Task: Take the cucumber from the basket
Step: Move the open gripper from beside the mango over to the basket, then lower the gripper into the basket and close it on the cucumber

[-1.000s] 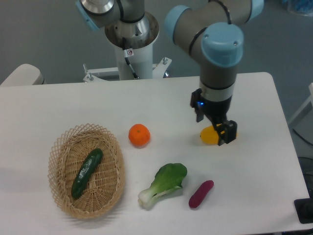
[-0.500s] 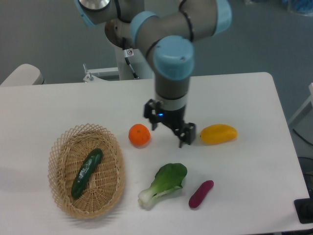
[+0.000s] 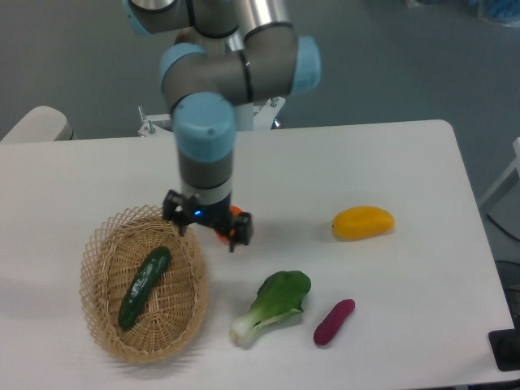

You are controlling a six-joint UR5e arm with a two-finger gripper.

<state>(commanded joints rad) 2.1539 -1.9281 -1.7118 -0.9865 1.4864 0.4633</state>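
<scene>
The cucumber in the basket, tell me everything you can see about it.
The dark green, glossy cucumber is slim and slightly curved, with pale highlights along its skin. It lies flat and diagonally inside the oval tan wicker basket, upper end toward the right, lower end toward the left. Only the basket's woven floor touches it. The robot's pincer hangs above the basket's upper right rim, apart from it.

Gripper (image 3: 208, 230) hangs over basket's (image 3: 101, 252) upper-right rim, fingers spread, nothing between them; partly hides an orange fruit (image 3: 235, 214) behind it. Cucumber (image 3: 144, 287) lies diagonal inside basket, apart from gripper. On table (image 3: 406, 162): bok choy (image 3: 272, 305) w/ purple veg (image 3: 334, 322) beside it, yellow fruit (image 3: 363, 223) well to the right.
</scene>
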